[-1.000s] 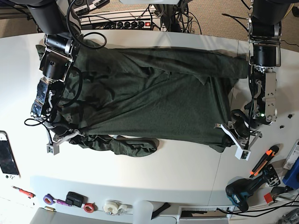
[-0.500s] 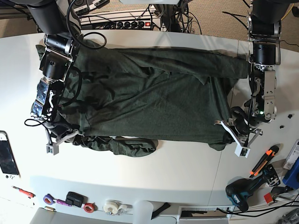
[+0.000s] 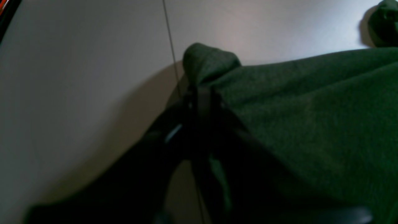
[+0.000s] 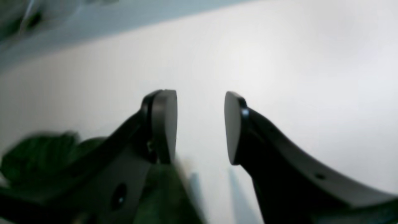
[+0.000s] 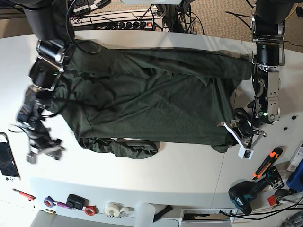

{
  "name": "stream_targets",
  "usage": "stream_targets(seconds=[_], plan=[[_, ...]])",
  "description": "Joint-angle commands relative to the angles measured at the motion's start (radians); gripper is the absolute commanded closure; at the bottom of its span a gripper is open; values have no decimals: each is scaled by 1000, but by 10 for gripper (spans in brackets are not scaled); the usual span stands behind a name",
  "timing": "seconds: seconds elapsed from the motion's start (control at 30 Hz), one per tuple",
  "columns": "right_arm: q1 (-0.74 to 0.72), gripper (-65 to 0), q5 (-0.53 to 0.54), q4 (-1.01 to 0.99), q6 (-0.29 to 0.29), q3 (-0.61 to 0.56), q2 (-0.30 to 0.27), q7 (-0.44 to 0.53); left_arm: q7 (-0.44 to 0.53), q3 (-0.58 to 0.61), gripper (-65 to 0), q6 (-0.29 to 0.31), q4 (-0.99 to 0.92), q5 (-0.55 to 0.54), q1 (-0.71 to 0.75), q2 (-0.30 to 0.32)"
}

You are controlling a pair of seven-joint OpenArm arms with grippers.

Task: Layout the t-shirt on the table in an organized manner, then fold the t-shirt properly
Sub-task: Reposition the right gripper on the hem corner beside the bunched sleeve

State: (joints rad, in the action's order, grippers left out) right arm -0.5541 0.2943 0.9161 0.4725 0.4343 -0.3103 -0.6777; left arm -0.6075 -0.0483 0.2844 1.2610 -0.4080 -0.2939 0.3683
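Green cloth sits at the tip of the left pincer (image 3: pixel 200 93), but whether it is clamped cannot be told. Off the t-shirt (image 5: pixel 156 101), the right pincer (image 4: pixel 200 126) is apart and empty. The t-shirt lies on the bench (image 5: pixel 189 175); its bunched lower edge may fold crooked.

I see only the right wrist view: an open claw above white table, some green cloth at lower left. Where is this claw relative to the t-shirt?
Observer: In the base view the right claw is off the t-shirt, over bare table beside one bunched corner.
Operator: And the other arm?
Observer: The left claw sits at the opposite corner. Its wrist view shows narrow jaws at a raised fold of fabric; whether it grips, I cannot tell.
Operator: Is the shirt flat?
Observer: No, its edge at the bottom of the base view lies rumpled.
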Motion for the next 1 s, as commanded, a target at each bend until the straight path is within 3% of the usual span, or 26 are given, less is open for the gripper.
stream_targets(seconds=[0.0, 0.07, 0.17, 0.23, 0.3, 0.53, 0.77, 0.87, 0.97], plan=[[-27, -249, 45, 19, 14, 45, -30, -23, 25, -7, -140, 4, 17, -13, -22, 11], [-23, -249, 100, 19, 69, 151, -49, -157, 25, -7, -187, 5, 17, -18, -19, 10], [9, -249, 244, 19, 174, 264, -90, -349, 25, -7, -190, 5, 17, -19, -19, 5], [57, -249, 360, 19, 194, 281, -129, -426, 24, -7, -190, 5, 17, -24, -19, 2], [104, -249, 378, 19, 204, 279, -161, -468, 24, -7, -190, 23, 17, -27, -19, 0], [257, -249, 403, 19, 226, 184, -203, -469, 18, -6, -190, 53, 17, -57, -19, 0], [268, -249, 414, 33, 226, -2, -202, -386, 14, -6, -190, 53, 17, -57, -19, 0], [257, -249, 346, 73, 226, -105, -202, -370, 14, -6, -190, 53, 17, -58, -19, 0], [254, -249, 251, 109, 226, -183, -202, -283, 14, -6, -190, 53, 17, -61, -19, 0]])
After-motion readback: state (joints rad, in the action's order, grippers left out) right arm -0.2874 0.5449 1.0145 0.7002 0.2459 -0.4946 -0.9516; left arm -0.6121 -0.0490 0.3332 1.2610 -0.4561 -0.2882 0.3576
